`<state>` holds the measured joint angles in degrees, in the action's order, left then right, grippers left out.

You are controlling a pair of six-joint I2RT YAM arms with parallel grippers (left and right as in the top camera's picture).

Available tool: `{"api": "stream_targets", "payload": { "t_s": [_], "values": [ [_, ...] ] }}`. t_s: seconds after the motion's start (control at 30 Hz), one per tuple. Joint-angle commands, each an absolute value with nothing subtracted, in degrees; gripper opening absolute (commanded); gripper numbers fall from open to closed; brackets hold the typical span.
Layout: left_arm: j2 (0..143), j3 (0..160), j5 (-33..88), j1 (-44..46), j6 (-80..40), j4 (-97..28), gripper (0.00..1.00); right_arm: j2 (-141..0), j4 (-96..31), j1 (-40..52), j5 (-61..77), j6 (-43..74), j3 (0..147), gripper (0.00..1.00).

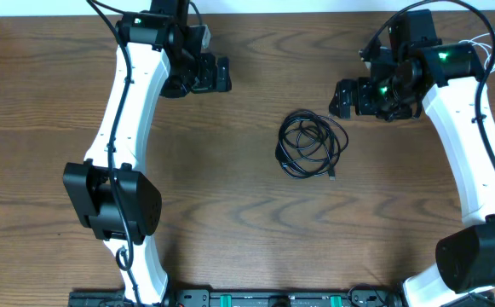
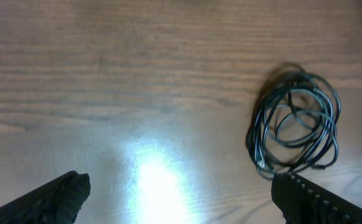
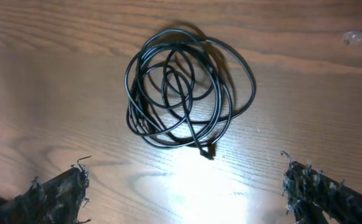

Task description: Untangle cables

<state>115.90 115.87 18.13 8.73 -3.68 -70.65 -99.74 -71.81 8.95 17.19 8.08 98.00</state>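
A coiled bundle of thin black cables [image 1: 312, 145] lies on the wooden table [image 1: 230, 196] a little right of centre, with a small plug end at its lower right. It shows in the left wrist view [image 2: 296, 121] at the right and in the right wrist view [image 3: 184, 87] at top centre. No white cable shows in the pile. My left gripper [image 1: 221, 75] is open and empty, up and left of the bundle. My right gripper [image 1: 339, 98] is open and empty, just up and right of it. Neither touches the cables.
Thicker black cords run along both white arms. A few thin white wires [image 1: 494, 43] show at the table's far right edge behind the right arm. The arm bases stand at the front edge.
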Motion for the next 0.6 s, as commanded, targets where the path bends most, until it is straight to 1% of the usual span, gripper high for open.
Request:
{"api": "stream_targets", "payload": {
  "t_s": [0.0, 0.43, 0.57],
  "values": [
    [115.85, 115.44, 18.76, 8.58, -1.98, -71.55, 0.98, -100.09, -72.75, 9.76, 18.63, 8.27, 97.69, 0.99],
    [115.85, 115.39, 18.74, 8.58, -1.98, -71.50, 0.98, -100.09, -72.75, 11.68, 18.61, 8.29, 97.69, 0.99],
    [115.85, 115.35, 18.74, 8.58, -1.98, -71.53, 0.98, -100.12, -70.67, 12.97, 18.59, 8.34, 97.69, 0.99]
  ]
}}
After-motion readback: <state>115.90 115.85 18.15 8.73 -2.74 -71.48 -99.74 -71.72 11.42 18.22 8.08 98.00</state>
